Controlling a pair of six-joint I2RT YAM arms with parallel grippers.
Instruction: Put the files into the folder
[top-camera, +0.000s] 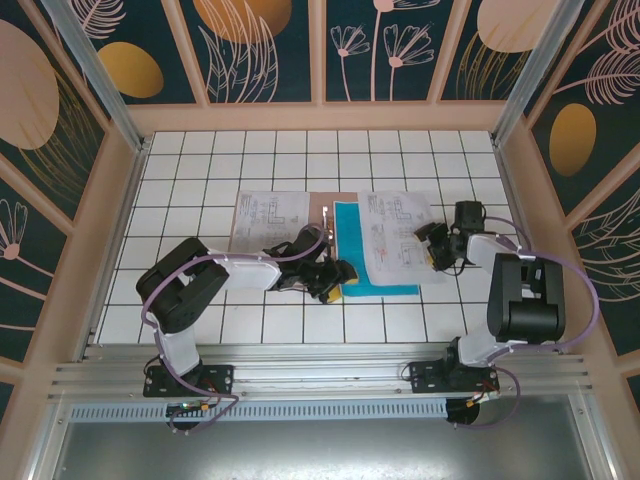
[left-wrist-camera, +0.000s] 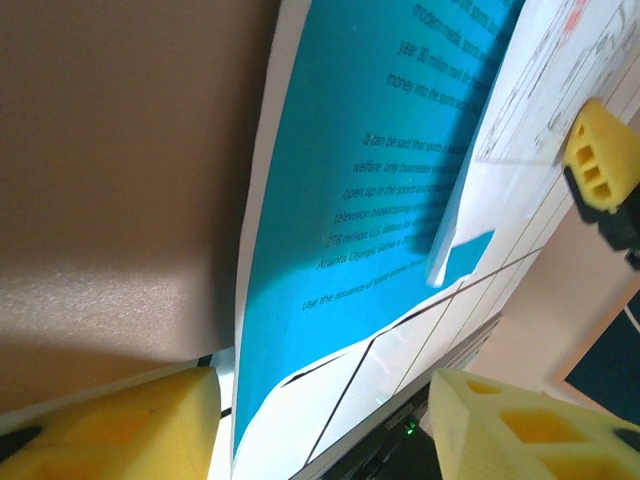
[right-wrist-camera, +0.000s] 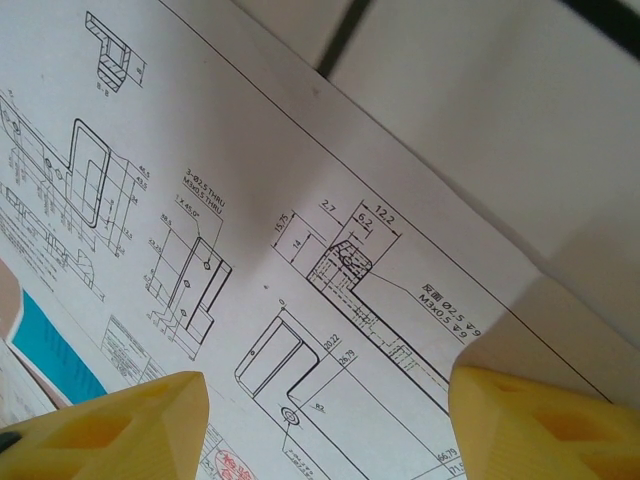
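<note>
- The folder (top-camera: 322, 208) is laid open near the middle of the table (top-camera: 200, 160). Its brown card is seen as a strip between the papers.
- One white sheet (top-camera: 268, 220) is spread over its left half. A teal sheet (top-camera: 350, 250) is spread over the right half with a drawing sheet (top-camera: 395, 235) on top, and the teal one reaches further toward the table's near edge.
- The left claw (top-camera: 335, 280) is held at the teal sheet's near left corner with its fingers spread. Nothing is pinched, and the paper edges are seen just ahead of the gap.
- The right claw (top-camera: 440, 250) is held over the drawing sheet's right side, fingers likewise spread, with nothing gripped.
- If the left claw is closed here, both layers or the folder's card could be caught together and creased.
- A drag by either claw could skew the loose sheets, so that an edge is bent when the cover is folded over.
- On the teal sheet, small black print is partly readable: "It can be said that sports" and "Atlanta Olympic Games".
- On the drawing sheet, "THRU", "12.2", "6.2", "2.7" and "M3X0.5" can be read. No brand is seen.
</note>
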